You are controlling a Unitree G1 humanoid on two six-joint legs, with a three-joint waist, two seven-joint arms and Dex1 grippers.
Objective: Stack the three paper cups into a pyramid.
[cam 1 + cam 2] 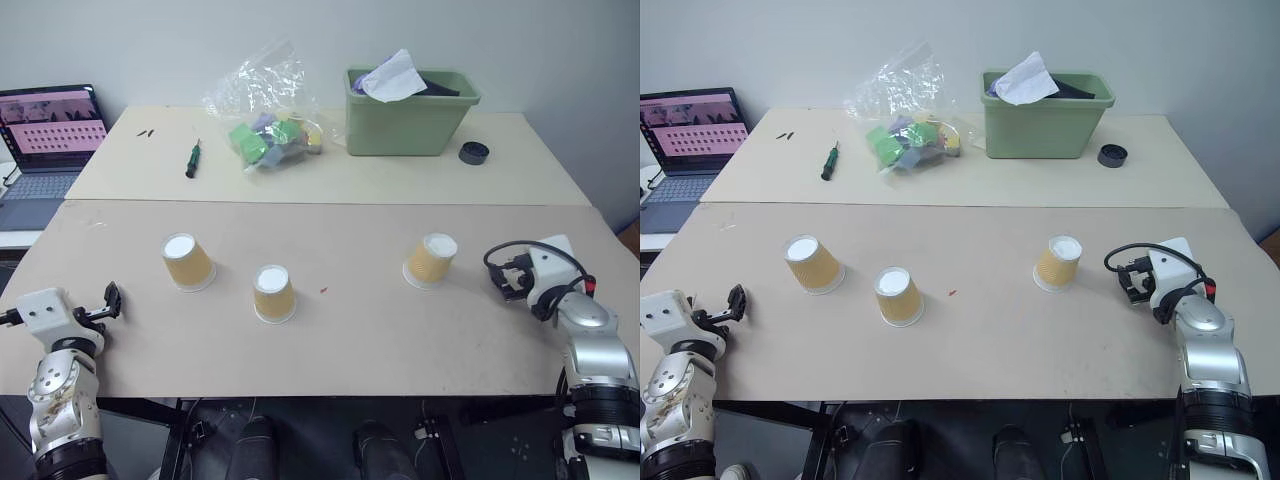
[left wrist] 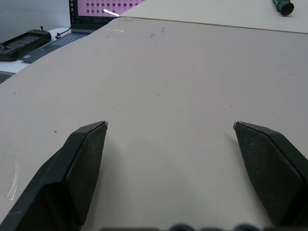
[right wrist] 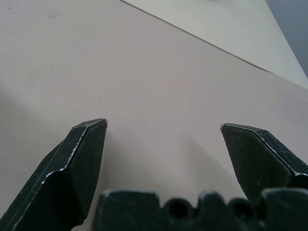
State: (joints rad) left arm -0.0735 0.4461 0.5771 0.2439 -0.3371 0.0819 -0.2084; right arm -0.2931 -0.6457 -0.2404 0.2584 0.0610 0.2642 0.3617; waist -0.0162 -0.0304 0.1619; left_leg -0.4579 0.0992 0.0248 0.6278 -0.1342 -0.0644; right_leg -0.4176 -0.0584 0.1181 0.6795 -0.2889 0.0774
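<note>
On the near, pinkish-beige table [image 1: 350,340], seen from the head camera, three paper cups stand upside down, white round bases up and wide mouths on the board, so each long axis runs vertical. Their tan-orange walls are ribbed and taper toward the base. The left cup [image 1: 187,261] and the middle cup [image 1: 274,293] stand near each other; the right cup [image 1: 432,259] stands well apart from them, toward the right gripper [image 1: 507,281]. None is stacked on another. The right gripper lies over the table's right edge, its black fingers spread with nothing between them. The left gripper [image 1: 110,301] sits at the left edge, likewise spread and empty. On the far cream table [image 1: 420,180] are a green plastic bin [image 1: 408,122] with crumpled white paper, a crinkled clear bag of coloured blocks [image 1: 266,110], a green-handled screwdriver [image 1: 192,159] and a black round cap [image 1: 474,152]. A laptop [image 1: 45,150] stands off to the left.

In the left wrist view, two matte black wedge-shaped fingertips [image 2: 79,166] stand wide apart over bare, smooth board, gripping nothing; the laptop's pink screen shows beyond.

In the right wrist view, the pointed black fingertips [image 3: 77,161] are equally parted over the plain tabletop, released and holding nothing.
</note>
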